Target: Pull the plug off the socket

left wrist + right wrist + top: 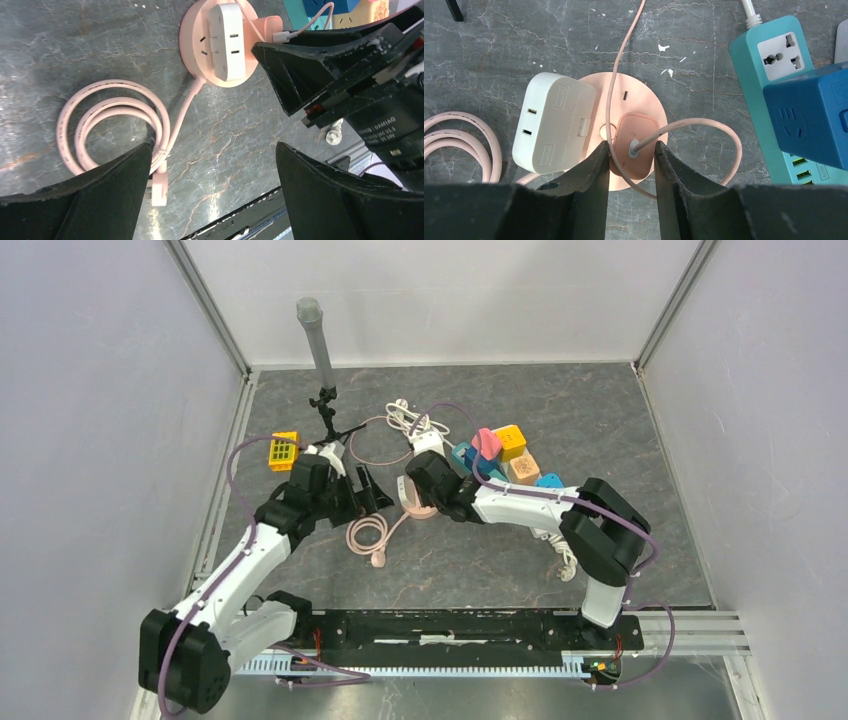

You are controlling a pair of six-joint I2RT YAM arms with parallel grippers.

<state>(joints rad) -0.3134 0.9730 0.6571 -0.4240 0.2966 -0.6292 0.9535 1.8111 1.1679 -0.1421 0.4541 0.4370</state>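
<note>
While seated in the socket [634, 87], the plug [642, 131] looks pink.

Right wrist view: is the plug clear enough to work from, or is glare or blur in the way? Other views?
Right wrist: plug sharp, evenly lit, no glare; end effector fingers featureless black. Left wrist: socket crisp, own fingers dark, little detail. Top: even light, but socket small, partly behind the right arm.

The top camera looks down from high behind the arms [240, 560] over the whole table [620, 420]. Each wrist camera looks down from close by, past the left gripper [212, 150] or right gripper [631, 145]; all three share the pink socket [418, 505]
</note>
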